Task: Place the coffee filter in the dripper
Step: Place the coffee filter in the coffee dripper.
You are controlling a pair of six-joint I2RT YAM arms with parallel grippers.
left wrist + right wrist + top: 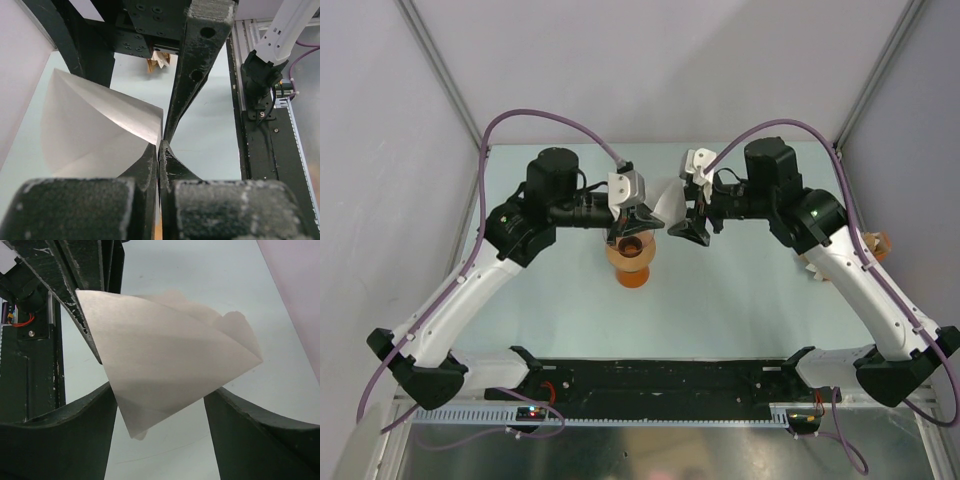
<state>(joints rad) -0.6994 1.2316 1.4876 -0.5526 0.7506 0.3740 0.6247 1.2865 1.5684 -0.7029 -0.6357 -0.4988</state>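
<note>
The coffee filter [669,204], a thin white paper cone, hangs in the air between my two grippers, up and to the right of the dripper [632,256]. The dripper stands on the table, a clear funnel with a brown collar and an orange base. My left gripper [638,226] is just above the dripper and is shut on one edge of the filter [100,135]. My right gripper [692,232] is open. In the right wrist view its fingers [55,440] stand apart on either side of the filter [165,360] without touching it.
A tan-and-white stack of paper fans [814,265] lies at the right, partly behind my right arm; it also shows in the left wrist view [159,59]. A black rail [660,385] runs along the near edge. Grey walls close in the back and sides.
</note>
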